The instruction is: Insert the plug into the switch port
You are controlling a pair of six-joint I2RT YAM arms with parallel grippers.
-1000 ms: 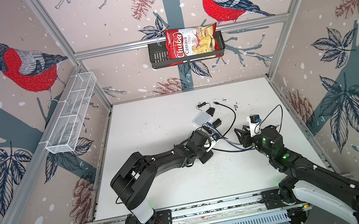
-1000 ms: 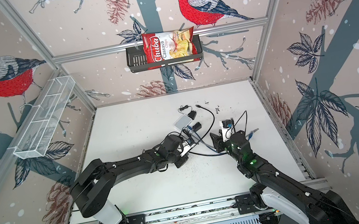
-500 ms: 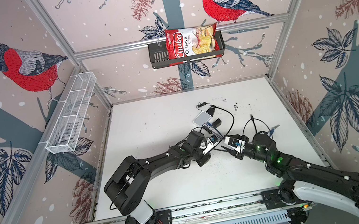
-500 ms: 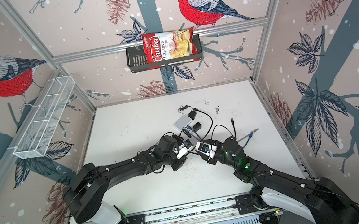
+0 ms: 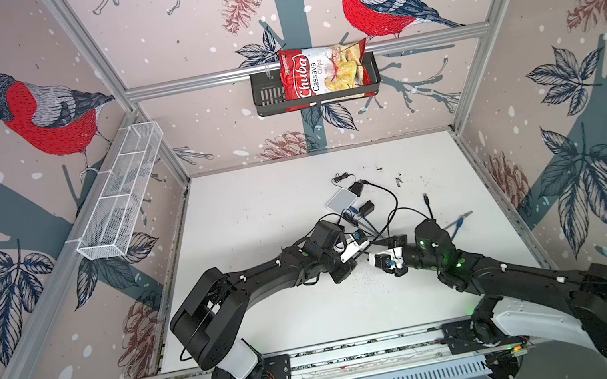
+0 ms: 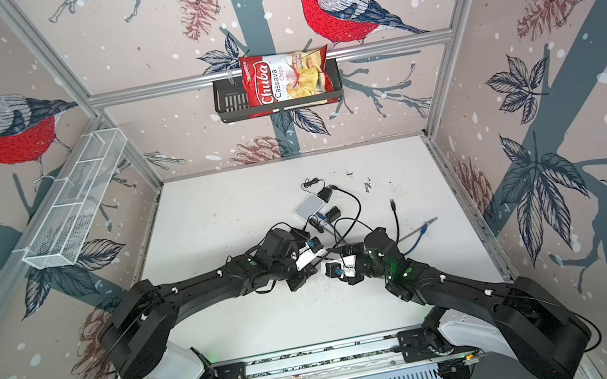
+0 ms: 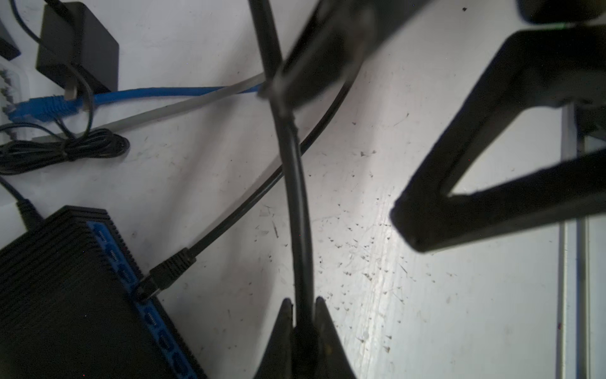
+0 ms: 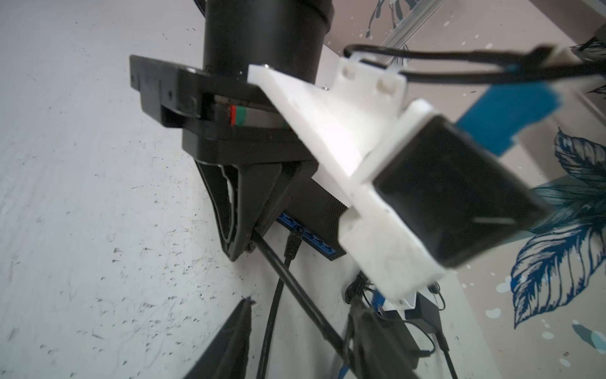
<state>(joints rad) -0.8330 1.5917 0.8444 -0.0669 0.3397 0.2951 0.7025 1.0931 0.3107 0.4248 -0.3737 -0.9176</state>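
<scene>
Left claw (image 7: 303, 305): pinched shut on a black cable (image 7: 296, 197), likely lifting it off the table (image 7: 426, 311) so the other claw can work along it
Right claw (image 8: 301, 303): jaws apart astride that cable, not yet clamped on it
Plug (image 5: 425, 198): the loose end seemingly lies behind the right claw, well apart from the black switch (image 7: 65, 295)
Port strip (image 7: 111, 252): 1 socket already taken by a black plug (image 7: 167, 272)
In the way: only black cables; blue cable (image 7: 164, 92), power brick (image 7: 78, 49) and white box lie off to the side

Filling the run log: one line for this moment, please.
left end effector: shut on cable | right end effector: open, astride cable | switch: one plug in
</scene>
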